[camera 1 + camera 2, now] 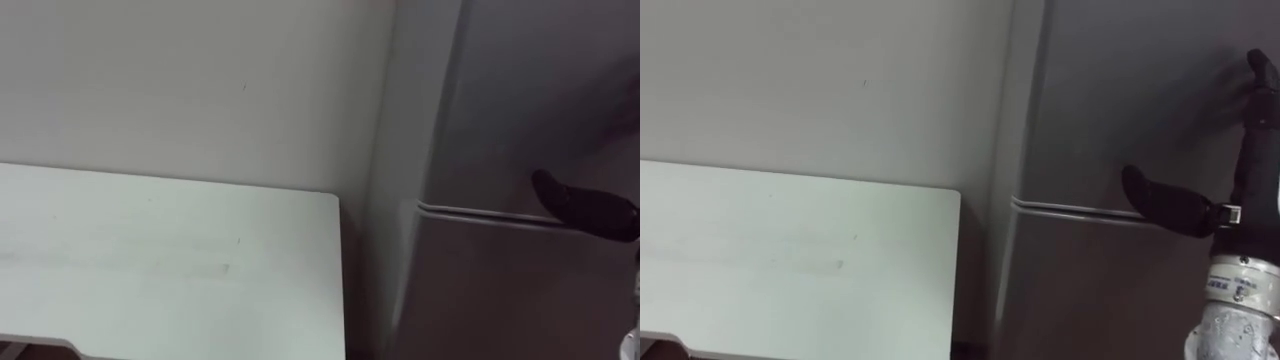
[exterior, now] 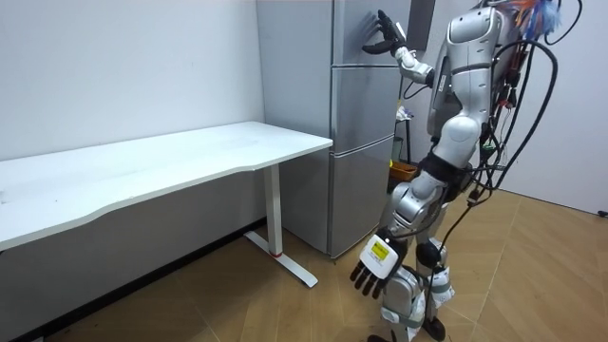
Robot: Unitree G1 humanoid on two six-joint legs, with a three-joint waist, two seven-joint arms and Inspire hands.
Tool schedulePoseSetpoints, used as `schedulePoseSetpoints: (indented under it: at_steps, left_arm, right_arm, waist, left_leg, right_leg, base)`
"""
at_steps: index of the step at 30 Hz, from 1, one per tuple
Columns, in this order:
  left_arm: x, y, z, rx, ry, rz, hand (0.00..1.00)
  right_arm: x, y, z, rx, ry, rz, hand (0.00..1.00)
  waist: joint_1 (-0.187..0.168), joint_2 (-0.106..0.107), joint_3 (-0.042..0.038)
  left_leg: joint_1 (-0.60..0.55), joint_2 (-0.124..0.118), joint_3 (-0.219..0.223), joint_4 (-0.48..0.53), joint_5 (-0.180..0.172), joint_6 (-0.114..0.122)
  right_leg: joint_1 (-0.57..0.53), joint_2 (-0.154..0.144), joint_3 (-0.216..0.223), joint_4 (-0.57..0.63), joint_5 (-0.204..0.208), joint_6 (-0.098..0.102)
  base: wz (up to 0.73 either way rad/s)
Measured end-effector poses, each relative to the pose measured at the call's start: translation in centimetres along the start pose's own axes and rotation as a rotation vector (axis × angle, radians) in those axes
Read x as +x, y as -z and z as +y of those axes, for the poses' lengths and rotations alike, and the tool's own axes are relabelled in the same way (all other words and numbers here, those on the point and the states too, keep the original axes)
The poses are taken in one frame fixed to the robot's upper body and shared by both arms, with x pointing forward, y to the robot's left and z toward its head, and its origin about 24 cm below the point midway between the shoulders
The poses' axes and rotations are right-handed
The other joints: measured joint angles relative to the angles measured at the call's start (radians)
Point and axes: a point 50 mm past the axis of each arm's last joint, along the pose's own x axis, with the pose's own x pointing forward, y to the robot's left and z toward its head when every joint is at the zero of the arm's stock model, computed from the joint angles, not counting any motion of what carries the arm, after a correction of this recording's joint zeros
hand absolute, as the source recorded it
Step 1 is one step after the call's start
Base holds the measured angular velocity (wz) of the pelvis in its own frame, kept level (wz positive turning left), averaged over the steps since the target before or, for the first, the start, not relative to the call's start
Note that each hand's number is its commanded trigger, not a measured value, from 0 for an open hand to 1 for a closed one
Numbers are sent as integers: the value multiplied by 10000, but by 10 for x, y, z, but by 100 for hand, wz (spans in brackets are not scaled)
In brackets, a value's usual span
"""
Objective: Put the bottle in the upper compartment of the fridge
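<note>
In the left eye view, a white table filled the 8 o'clock part below a pale wall. A grey fridge stood at 3 o'clock just beside the table's end. The seam between its upper and lower doors ran at 4 o'clock, and both doors were closed. The dark thumb of the right hand lay across that seam at the 3 o'clock edge.

In the right eye view, the same hand showed more fully at 3 o'clock. Its thumb stuck out toward 9 o'clock along the seam, and its fingers reached straight up toward 12 o'clock against the upper door. The hand was spread flat and gripped nothing.

In the room view, the robot stood upright at 3 o'clock on a wooden floor, facing the fridge front. Its right arm was raised to the upper door at 1 o'clock. The left hand hung low at 5 o'clock beside its leg, fingers loose and pointing down. The table stretched away toward 9 o'clock. I could not tell where the bottle was.
</note>
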Motion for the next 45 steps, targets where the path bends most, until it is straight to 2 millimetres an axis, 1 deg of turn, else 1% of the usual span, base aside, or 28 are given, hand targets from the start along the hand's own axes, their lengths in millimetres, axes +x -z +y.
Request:
schedulePoseSetpoints:
  at_steps: [5, 7, 9, 11, 13, 15, 17, 19, 21, 24, 25, 26, 28, 29, 30, 31, 33, 35, 36, 38, 40, 41, 43, 45]
  left_arm:
    - [0, 0, 0, -39, -18, -13, 0]
    - [-1, 4, 0, -45, 28, 47, 0]
    - [-2, 6, -1, -41, 72, 77, 0]
    - [-3, 8, -1, -36, 129, 52, 0]
    - [-4, 11, -2, -80, 156, 115, 0]
    - [-4, 12, -1, -178, 71, 115, 0]
    - [-6, 18, 1, -373, -75, 238, 0]
    - [-6, 19, 2, -482, -229, 241, 0]
    - [-6, 19, 3, -574, -297, 201, 0]
    - [-6, 18, 4, -685, -486, 129, 0]
    - [-6, 17, 5, -707, -541, 94, 0]
    - [-6, 16, 5, -744, -566, 77, 0]
    - [-6, 16, 8, -900, -672, 40, 0]
    - [-6, 16, 8, -915, -682, 45, 0]
    - [-6, 16, 9, -995, -730, 45, 0]
    - [-6, 17, 10, -1068, -785, 24, 0]
    - [-7, 17, 12, -1193, -913, -32, 0]
    - [-7, 17, 12, -1204, -1124, -46, 0]
    - [-6, 15, 12, -1232, -1205, -112, 0]
    - [-7, 16, 13, -1324, -1288, -109, 0]
    - [-7, 16, 13, -1516, -1412, -99, 0]
    - [-7, 18, 13, -1619, -1493, -56, 0]
    - [-8, 20, 13, -1619, -1575, -4, 0]
    - [-9, 22, 13, -1618, -1598, 60, 0]
  right_arm:
    - [1, -5, -4, 441, 55, -36, 0]
    - [-2, -4, -9, 586, 183, 105, 0]
    - [-4, -3, -15, 712, 383, 283, 0]
    - [-4, 0, -20, 822, 556, 499, 0]
    - [-4, 4, -31, 1081, 947, 776, 0]
    - [-5, 7, -41, 1138, 1244, 959, 0]
    - [-2, 8, -49, 1168, 1598, 975, 0]
    - [3, 8, -66, 1021, 2286, 884, 0]
    - [6, 8, -77, 980, 2809, 826, 0]
    - [6, 9, -88, 835, 3468, 853, 0]
    - [2, 13, -94, 667, 3663, 981, 0]
    - [0, 15, -97, 572, 3742, 1051, 0]
    - [-7, 21, -109, 251, 4084, 1315, 0]
    - [-9, 22, -111, 231, 4200, 1374, 0]
    - [-12, 25, -119, 185, 4511, 1543, 0]
    - [-15, 27, -126, 67, 4768, 1640, 0]
    - [-19, 31, -135, -36, 5118, 1833, 0]
    - [-23, 38, -140, -9, 5500, 2191, 0]
    - [-28, 43, -146, -15, 5770, 2477, 0]
    - [-36, 50, -151, 138, 6087, 3011, 0]
    - [-44, 58, -155, 160, 6326, 3501, 0]
    - [-49, 64, -158, 159, 6429, 3851, 0]
    - [-58, 72, -162, 285, 6630, 4432, 0]
    - [-72, 84, -166, 301, 6830, 5212, 0]
  waist:
    - [-80, 55, -56]
    - [-161, 26, -128]
    - [-166, -2, -165]
    - [-295, -11, -169]
    - [-396, -16, -139]
    - [-437, -30, -141]
    - [-611, -31, -127]
    - [-722, 5, -87]
    - [-850, 22, -59]
    - [-976, 38, -30]
    - [-1029, -8, -15]
    - [-1040, 18, -35]
    - [-1097, -8, -40]
    - [-1129, -12, -37]
    - [-1142, -33, -27]
    - [-1153, -20, -34]
    - [-1161, -12, -36]
    - [-1199, -21, -45]
    - [-1222, -33, -50]
    - [-1231, -49, -59]
    - [-1328, -44, -56]
    - [-1393, -39, -58]
    - [-1391, -17, -58]
    - [-1444, 19, -50]
  left_leg:
    - [1, -9, -12, -19, 1, 3]
    - [4, -16, -42, -32, 1, 3]
    - [11, -20, -73, -29, 2, 2]
    - [63, -21, -90, -37, 1, 0]
    - [94, -47, -204, -56, 0, 0]
    - [128, -59, -219, -132, 6, -6]
    - [139, -71, -222, -178, 7, -7]
    - [164, -107, -220, -189, 4, -2]
    - [171, -119, -215, -194, -2, 9]
    - [163, -120, -185, -210, -6, 14]
    - [165, -120, -174, -223, -6, 14]
    - [165, -120, -174, -233, -6, 14]
    - [178, -120, -127, -283, -5, 12]
    - [181, -123, -127, -288, -4, 13]
    - [211, -127, -90, -311, -4, 14]
    - [246, -127, -44, -346, -4, 14]
    - [323, -126, 13, -387, -4, 15]
    - [367, -124, 56, -423, -4, 15]
    - [368, -124, 68, -424, -4, 15]
    - [368, -124, 91, -426, -5, 16]
    - [364, -124, 94, -427, -9, 23]
    - [364, -124, 94, -426, -12, 26]
    - [365, -112, 142, -436, -13, 25]
    - [344, -111, 142, -437, -15, 26]
  right_leg:
    - [-15, -1, -1, -18, 4, 6]
    - [20, -1, -34, -59, 4, 6]
    - [67, 14, -66, -141, 9, 10]
    - [115, 22, -101, -149, 13, 15]
    - [194, 17, -134, -192, 10, 18]
    - [210, 15, -135, -209, 1, 32]
    - [226, 3, -168, -212, -16, 49]
    - [258, -22, -164, -203, -50, 80]
    - [240, -32, -118, -187, -66, 99]
    - [186, -31, -87, -185, -71, 104]
    - [175, -29, -89, -188, -73, 106]
    - [171, -29, -94, -189, -75, 108]
    - [141, -25, -67, -189, -78, 110]
    - [144, -27, -56, -188, -80, 112]
    - [146, -29, -7, -188, -83, 117]
    - [145, -29, 4, -194, -83, 118]
    - [172, -31, 40, -207, -84, 120]
    - [204, -29, 88, -210, -87, 125]
    - [200, -31, 121, -211, -87, 125]
    - [201, -31, 127, -206, -90, 129]
    - [198, -29, 144, -213, -92, 133]
    - [200, -27, 166, -279, -92, 133]
    - [185, -1, 277, -295, -89, 133]
    - [167, 0, 279, -303, -88, 132]
  base:
    - [1]
    - [5]
    - [6]
    - [7]
    - [9]
    - [3]
    - [0]
    - [0]
    - [0]
    - [-3]
    - [0]
    - [0]
    - [-4]
    - [-5]
    - [-7]
    - [-10]
    - [-10]
    - [-7]
    - [-4]
    - [-2]
    - [0]
    - [-3]
    - [-6]
    - [0]
